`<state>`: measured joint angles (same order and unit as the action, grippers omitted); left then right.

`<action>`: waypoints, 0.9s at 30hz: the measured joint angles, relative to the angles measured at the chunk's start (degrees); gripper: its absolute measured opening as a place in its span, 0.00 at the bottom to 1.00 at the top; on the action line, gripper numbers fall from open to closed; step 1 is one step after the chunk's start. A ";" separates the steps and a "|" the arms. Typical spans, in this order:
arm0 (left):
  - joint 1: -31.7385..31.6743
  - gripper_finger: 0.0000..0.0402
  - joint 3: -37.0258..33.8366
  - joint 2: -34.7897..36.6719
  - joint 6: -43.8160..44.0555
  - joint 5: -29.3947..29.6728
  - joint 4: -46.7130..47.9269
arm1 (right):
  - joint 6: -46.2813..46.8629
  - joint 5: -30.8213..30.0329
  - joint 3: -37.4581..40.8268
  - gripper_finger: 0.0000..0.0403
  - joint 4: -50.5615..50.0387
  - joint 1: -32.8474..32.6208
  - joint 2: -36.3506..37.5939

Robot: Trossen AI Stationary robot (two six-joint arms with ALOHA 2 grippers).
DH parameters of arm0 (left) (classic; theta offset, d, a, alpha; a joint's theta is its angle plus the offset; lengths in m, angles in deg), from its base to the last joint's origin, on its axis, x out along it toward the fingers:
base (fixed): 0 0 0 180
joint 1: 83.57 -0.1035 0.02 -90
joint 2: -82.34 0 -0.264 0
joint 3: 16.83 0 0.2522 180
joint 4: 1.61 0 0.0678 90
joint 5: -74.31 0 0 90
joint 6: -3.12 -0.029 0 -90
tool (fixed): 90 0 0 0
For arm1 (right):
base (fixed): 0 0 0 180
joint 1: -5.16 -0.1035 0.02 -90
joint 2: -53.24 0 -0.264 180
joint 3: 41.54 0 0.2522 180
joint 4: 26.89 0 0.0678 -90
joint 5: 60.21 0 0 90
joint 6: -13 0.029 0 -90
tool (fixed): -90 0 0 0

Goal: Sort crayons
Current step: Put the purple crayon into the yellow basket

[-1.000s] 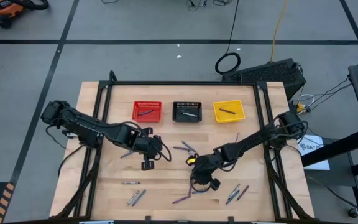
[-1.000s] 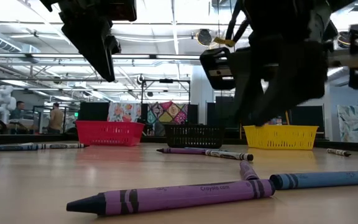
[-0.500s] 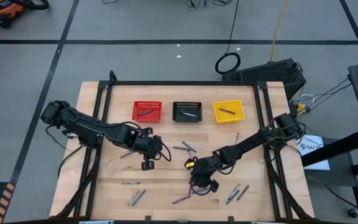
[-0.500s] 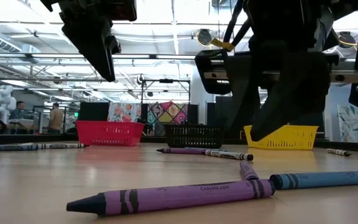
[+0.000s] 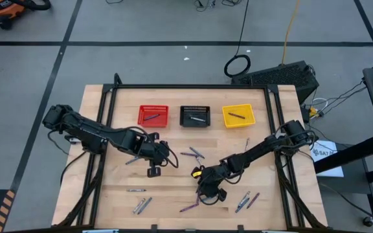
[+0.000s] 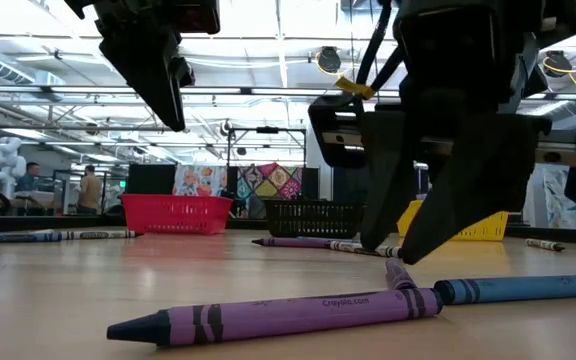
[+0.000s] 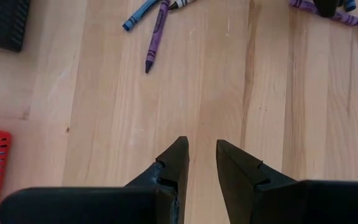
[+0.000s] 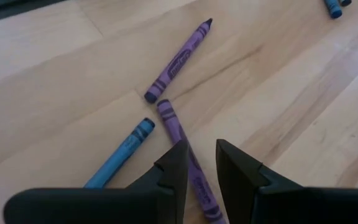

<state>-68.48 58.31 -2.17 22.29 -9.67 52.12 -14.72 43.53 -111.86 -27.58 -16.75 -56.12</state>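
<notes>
Several crayons lie flat on the wooden table (image 5: 173,181). My right gripper (image 5: 206,193) is low over the table's near middle, fingers pointing down and a little apart. They stand over a purple crayon (image 8: 174,126) that runs under the gap between them (image 8: 201,149). Beside it lie another purple crayon (image 8: 179,59) and a blue crayon (image 8: 120,155). In the low view the fingertips (image 6: 396,255) reach down to the short purple crayon (image 6: 400,272). My left gripper (image 5: 154,171) hangs left of centre over bare wood, its fingers a little apart and empty (image 7: 201,146). My right gripper comes down from above on the purple crayon's middle (image 8: 197,177), which lies flat on the table. I cannot tell whether the fingertips touch it.
Red (image 5: 153,116), black (image 5: 194,116) and yellow (image 5: 237,115) baskets stand in a row at the far side, each with a crayon inside. More crayons lie at the centre (image 5: 193,154), near left (image 5: 141,205) and near right (image 5: 245,201). Black rails frame the table.
My right gripper has gone down toward the table and a little toward its near left, onto the purple crayon. The crayons lie where they were.
</notes>
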 joint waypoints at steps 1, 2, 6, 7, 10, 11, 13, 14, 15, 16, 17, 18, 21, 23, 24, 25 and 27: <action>0.00 0.20 0.00 0.00 0.00 0.00 -0.02 | 0.00 0.02 0.00 0.17 -0.23 0.00 0.00; 0.00 0.20 0.00 0.00 0.00 0.00 -0.02 | 0.00 0.02 0.00 0.17 -0.68 0.06 0.00; 0.00 0.20 0.00 0.00 -0.02 0.02 0.00 | 0.00 0.07 0.02 0.17 -2.32 0.33 -0.04; 0.00 0.20 0.00 0.00 -0.02 0.02 -0.01 | 0.00 0.07 0.02 0.17 -2.20 0.33 -0.04; 0.00 0.20 0.00 0.00 -0.04 0.02 -0.02 | 0.04 0.00 0.02 0.17 -2.19 0.58 -0.02; 0.00 0.20 0.00 0.00 -0.04 0.02 -0.02 | 0.36 0.02 0.02 0.17 -2.21 0.70 -0.02; 0.00 0.20 0.00 0.00 -0.07 0.02 -0.01 | 1.49 0.00 0.02 0.17 -2.22 1.11 -0.02; 0.00 0.20 0.00 0.00 -0.07 0.02 0.00 | 1.80 -0.02 0.02 0.17 -2.51 1.30 0.00; 0.00 0.20 0.00 0.00 -0.07 0.02 -0.01 | 2.02 -0.13 0.02 0.17 -3.11 1.46 0.00; 0.00 0.20 0.00 0.00 -0.07 0.02 0.00 | 2.10 -0.22 0.02 0.17 -3.64 1.64 0.00; 0.00 0.20 0.00 0.00 -0.07 0.03 -0.02 | 2.20 -0.20 0.02 0.17 -3.97 1.74 0.00; 0.00 0.20 0.00 0.00 -0.09 0.02 0.00 | 2.78 -0.23 0.02 0.17 -4.43 1.92 0.00; 0.00 0.20 0.00 0.00 -0.13 0.04 0.00 | 4.71 -0.12 -0.04 0.17 -5.98 2.47 0.04; 0.00 0.20 0.00 0.00 -0.47 0.04 0.00 | 5.39 -0.03 -0.04 0.17 -6.51 2.77 0.07; 0.00 0.20 0.00 0.00 -0.48 0.04 -0.01 | 6.01 -0.05 -0.04 0.17 -6.52 2.82 0.07; 0.00 0.20 0.00 0.00 -0.48 0.04 0.00 | 6.38 -0.04 -0.04 0.17 -6.55 2.88 0.07; 0.00 0.20 0.00 0.00 -0.50 0.04 0.00 | 6.64 0.00 -0.04 0.17 -6.65 2.95 0.07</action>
<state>-68.48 58.31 -2.17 21.79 -9.63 52.12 -8.08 43.53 -111.90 -34.24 -13.80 -56.05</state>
